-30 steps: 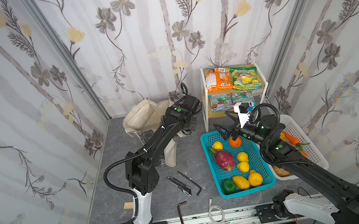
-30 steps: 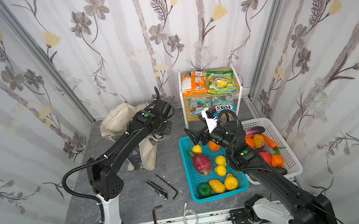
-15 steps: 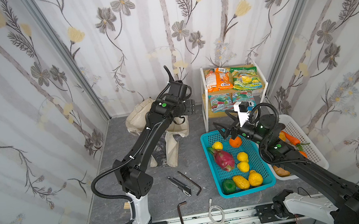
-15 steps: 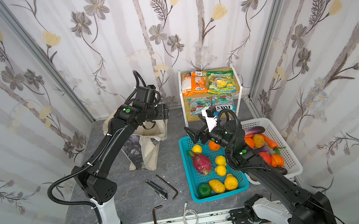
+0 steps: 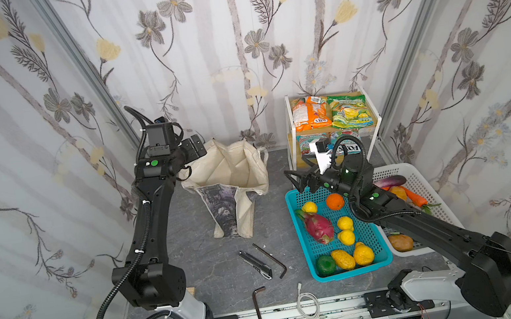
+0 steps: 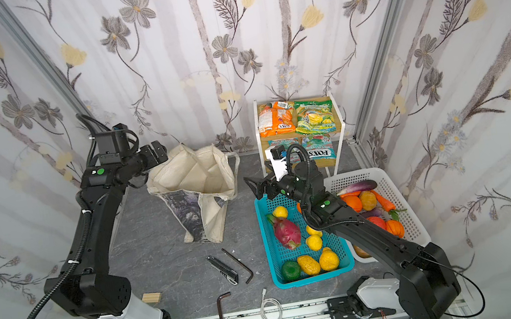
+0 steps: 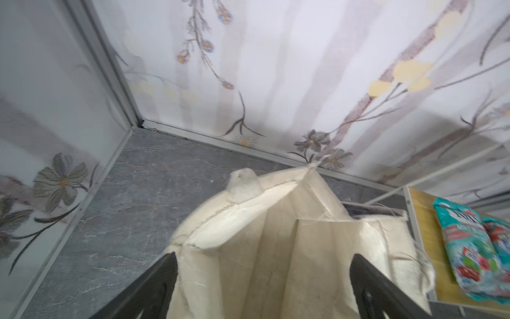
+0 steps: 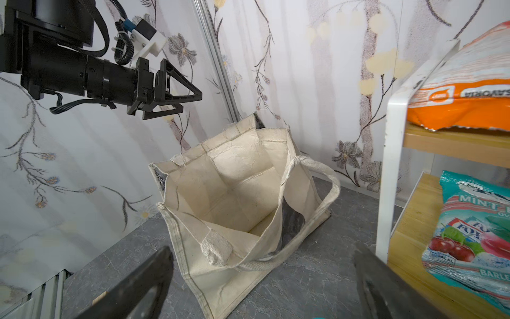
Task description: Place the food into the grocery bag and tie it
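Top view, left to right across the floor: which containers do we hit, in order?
grocery bag → turquoise basket → white basket. The shelf rack is left out: it stands behind the turquoise basket and covers about the same span.

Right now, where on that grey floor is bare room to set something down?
Bare: between the grocery bag and the turquoise basket, and between the bag and the left arm. Crowded: the tools in front of the bag.

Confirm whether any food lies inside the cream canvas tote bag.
No: the right wrist view shows the cream canvas tote bag standing open with nothing inside.
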Controlling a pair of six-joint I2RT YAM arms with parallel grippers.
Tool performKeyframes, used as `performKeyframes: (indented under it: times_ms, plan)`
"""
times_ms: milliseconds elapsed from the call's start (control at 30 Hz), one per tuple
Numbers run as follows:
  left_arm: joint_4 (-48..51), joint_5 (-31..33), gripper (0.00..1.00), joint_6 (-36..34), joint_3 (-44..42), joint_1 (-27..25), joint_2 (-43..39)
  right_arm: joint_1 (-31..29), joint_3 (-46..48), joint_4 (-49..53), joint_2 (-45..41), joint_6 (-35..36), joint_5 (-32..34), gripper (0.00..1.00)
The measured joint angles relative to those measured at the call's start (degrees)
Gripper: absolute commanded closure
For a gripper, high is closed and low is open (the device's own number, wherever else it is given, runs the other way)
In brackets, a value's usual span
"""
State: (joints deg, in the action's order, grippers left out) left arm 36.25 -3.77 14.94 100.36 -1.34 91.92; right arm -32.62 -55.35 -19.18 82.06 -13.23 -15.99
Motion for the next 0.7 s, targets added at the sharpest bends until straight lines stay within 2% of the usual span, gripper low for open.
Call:
performKeyframes:
  times_ms: [200,300,333,400,433,500,533,567,700]
  plan:
    - [-8.6,-3.3,0.01,3.7,-18.5,5.9,-5.3,-1.6,-5.2,3.6,6.1,-1.3,0.9,0.00]
    - [-14.2,-5.0,0.09,5.3,-23.7,7.4,-5.5,-1.8,-7.0,5.3,8.4,-2.8,1.0,0.00]
    - [-15.1,-5.9,0.14,5.9,-24.7,7.7,-5.3,-1.8,-7.2,5.7,8.5,-2.8,1.0,0.00]
    - [-17.3,-8.3,0.31,6.8,-25.6,8.1,-4.4,-1.9,-7.5,5.6,9.5,-3.5,0.9,0.00]
    - [-18.4,-9.2,0.44,7.2,-25.6,8.2,-3.9,-1.9,-7.6,5.6,10.0,-3.7,0.9,0.00]
    - [-20.6,-11.8,0.85,7.6,-25.6,7.9,-3.1,-2.0,-7.9,6.3,11.7,-5.0,1.0,0.00]
    - [-21.5,-12.8,0.96,7.6,-25.8,7.7,-2.8,-2.0,-8.4,6.9,12.7,-6.1,1.5,0.00]
    - [-22.8,-13.6,1.00,7.7,-26.5,7.4,-2.8,-2.0,-9.5,7.9,13.9,-7.4,2.3,0.00]
    - [-23.6,-15.0,1.00,8.0,-30.2,6.9,-4.8,-2.6,-13.2,10.9,18.0,-12.1,4.7,0.00]
